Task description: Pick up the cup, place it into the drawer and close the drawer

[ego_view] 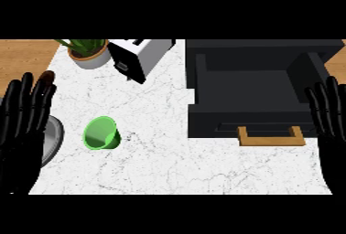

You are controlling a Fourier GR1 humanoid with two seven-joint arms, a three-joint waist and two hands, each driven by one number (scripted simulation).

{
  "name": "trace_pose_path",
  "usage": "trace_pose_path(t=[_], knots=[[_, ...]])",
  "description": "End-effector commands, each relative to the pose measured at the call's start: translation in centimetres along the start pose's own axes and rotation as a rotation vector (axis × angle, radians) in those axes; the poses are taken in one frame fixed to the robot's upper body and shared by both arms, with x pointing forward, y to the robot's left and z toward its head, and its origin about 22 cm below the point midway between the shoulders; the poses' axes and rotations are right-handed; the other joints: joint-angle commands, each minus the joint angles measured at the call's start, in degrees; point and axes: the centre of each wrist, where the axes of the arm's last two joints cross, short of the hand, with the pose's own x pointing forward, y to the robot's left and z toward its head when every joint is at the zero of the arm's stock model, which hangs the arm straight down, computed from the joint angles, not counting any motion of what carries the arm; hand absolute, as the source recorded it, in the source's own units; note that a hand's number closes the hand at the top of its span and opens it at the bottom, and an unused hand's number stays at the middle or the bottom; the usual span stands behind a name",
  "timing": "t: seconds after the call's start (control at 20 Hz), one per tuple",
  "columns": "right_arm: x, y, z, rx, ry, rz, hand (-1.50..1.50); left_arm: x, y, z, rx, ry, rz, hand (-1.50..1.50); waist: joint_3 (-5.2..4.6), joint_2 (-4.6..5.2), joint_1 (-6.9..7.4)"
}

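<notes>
A green cup (101, 133) stands upright on the white marble counter (169, 169), its mouth facing up. To its right stands a dark drawer unit (250, 87) with its drawer pulled open and a wooden handle (270, 137) at the front. My left hand (24, 123) rests open at the left edge, fingers up, a short way left of the cup. At the right edge my right hand (331, 119) is also open with fingers up, beside the drawer's front right corner. Neither hand touches anything.
A potted plant (88, 51) and a white toaster (138, 57) stand at the back left. A grey plate (52, 139) shows partly behind my left hand. Wooden floor lies beyond the counter's left edge.
</notes>
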Motion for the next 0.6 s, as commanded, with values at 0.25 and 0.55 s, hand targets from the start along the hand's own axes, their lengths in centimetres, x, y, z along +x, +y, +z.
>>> trace_pose_path(t=[0.25, 0.55], knots=[[0.7, 0.7, 0.3, 0.017, 0.014, -0.049, -1.5, -1.4, 1.9, -1.0, -0.026, -0.047, 0.008, -1.5, -1.52, 0.73, -0.25], [0.4, 1.3, -1.5, 0.074, 0.078, -0.157, -1.5, -2.4, -0.3, -1.1, 0.004, 0.086, 0.209, -1.5, -1.52, 0.73, -0.12]])
